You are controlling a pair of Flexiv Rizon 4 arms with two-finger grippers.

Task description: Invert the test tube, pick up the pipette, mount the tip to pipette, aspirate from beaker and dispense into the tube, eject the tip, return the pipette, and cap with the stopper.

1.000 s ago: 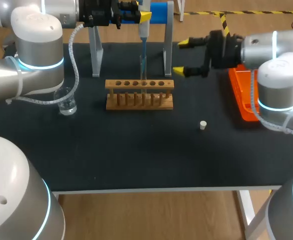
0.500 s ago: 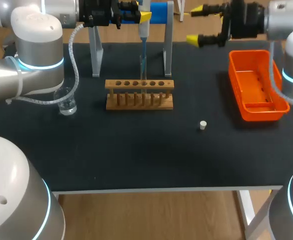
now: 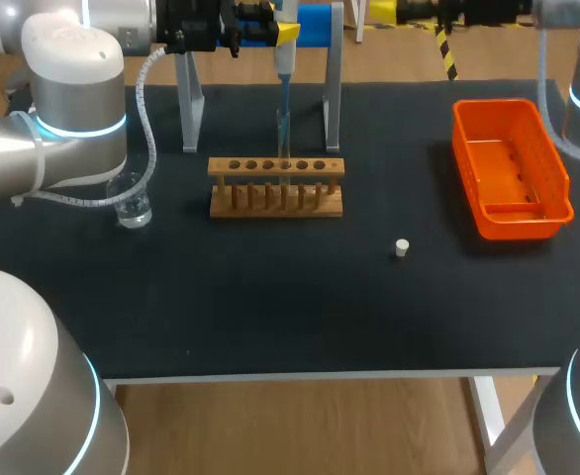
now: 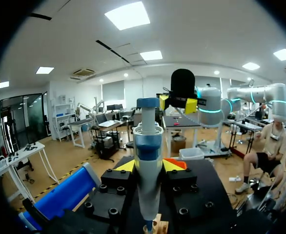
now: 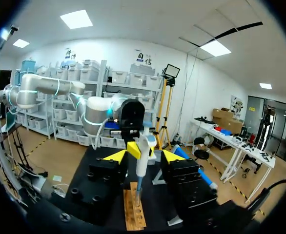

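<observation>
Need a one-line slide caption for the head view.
Left arm holds the pipette upright, tip at the test tube in the rack; beaker, stopper and orange bin sit on the table.

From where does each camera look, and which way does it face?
Head view: above and behind, facing down on the table; both arms enter from the sides.
Left wrist view: on the left wrist, facing the right arm; its jaws grip the pipette.
Right wrist view: on the right wrist, facing the left arm; open jaws show.
Both wrist views share pipette and rack.
</observation>
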